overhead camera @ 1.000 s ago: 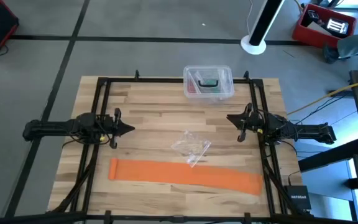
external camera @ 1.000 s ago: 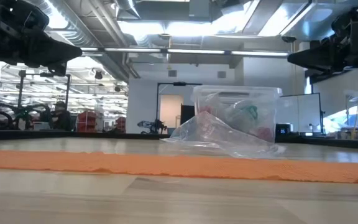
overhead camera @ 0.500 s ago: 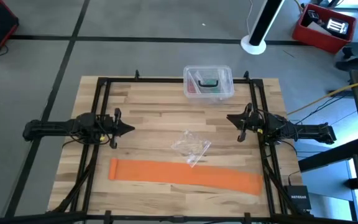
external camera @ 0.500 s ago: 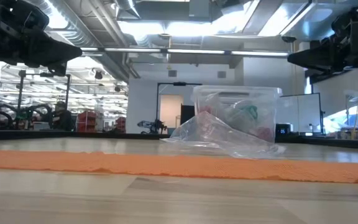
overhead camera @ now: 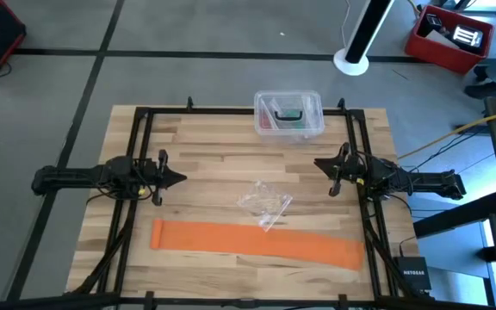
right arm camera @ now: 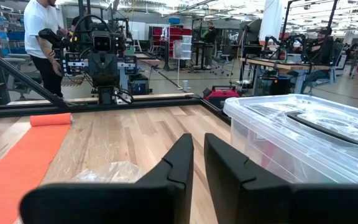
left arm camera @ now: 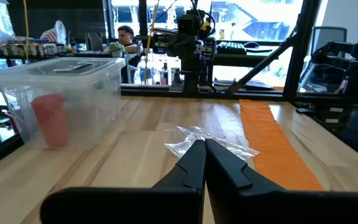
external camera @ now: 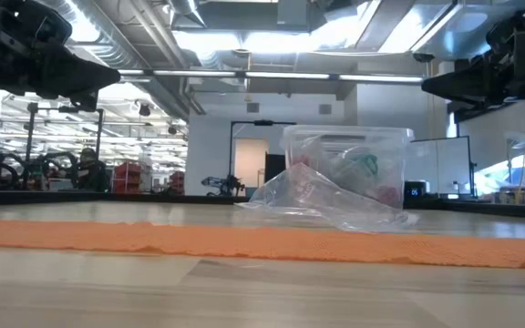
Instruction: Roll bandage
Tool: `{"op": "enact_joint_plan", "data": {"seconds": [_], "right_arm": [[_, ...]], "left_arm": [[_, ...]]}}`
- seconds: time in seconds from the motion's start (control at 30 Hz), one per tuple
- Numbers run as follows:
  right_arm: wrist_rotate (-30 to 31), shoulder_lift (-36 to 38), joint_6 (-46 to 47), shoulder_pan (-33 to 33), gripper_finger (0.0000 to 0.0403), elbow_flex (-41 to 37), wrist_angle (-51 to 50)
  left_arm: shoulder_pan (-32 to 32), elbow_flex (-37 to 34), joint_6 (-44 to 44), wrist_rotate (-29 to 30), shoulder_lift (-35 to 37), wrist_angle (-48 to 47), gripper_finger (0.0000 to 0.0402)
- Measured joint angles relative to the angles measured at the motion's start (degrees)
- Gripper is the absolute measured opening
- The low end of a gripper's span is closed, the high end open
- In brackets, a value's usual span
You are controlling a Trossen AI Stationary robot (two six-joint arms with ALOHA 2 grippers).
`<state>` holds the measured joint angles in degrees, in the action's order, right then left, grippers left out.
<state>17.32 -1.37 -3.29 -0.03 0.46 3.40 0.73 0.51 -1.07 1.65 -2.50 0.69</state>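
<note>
While the bandage [overhead camera: 257,241] lies flat, both empty claws hover well apart above it; left [overhead camera: 182,179] closed, right [overhead camera: 319,163] nearly closed.

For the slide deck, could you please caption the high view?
Orange bandage lies flat and unrolled beside a crumpled plastic wrapper; the left hand and right hand wait apart above the table.

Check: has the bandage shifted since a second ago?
No. The bandage lies flat in the same spot, same gap to the plastic wrapper.
</note>
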Motion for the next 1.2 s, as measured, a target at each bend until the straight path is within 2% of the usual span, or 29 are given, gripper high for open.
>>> {"op": "enact_joint_plan", "data": {"seconds": [0.67,0.77,0.83,0.93,1.0,1.2], "right_arm": [[0.0,0.0,0.0,0.0,0.0044,0.0,0.0],[0.0,0.0,0.0,0.0,0.0044,0.0,0.0],[0.0,0.0,0.0,0.0,0.0044,0.0,0.0],[0.0,0.0,0.0,0.0,0.0044,0.0,0.0],[0.0,0.0,0.0,0.0,0.0044,0.0,0.0],[0.0,0.0,1.4,0.0,0.0044,0.0,0.7]], "left_arm": [[0.0,0.0,0.0,0.0,0.0,0.0,0.0000],[0.1,0.0,1.4,1.6,0.0,0.7,0.0000],[0.0,-0.1,-0.6,1.6,0.0,5.0,0.0000],[-0.3,-0.1,-12.8,0.8,0.0,13.0,0.0000],[-0.3,-0.1,-16.3,1.5,0.0,17.8,0.0000],[0.0,0.8,-10.6,7.5,0.0,24.6,0.0000]]}}
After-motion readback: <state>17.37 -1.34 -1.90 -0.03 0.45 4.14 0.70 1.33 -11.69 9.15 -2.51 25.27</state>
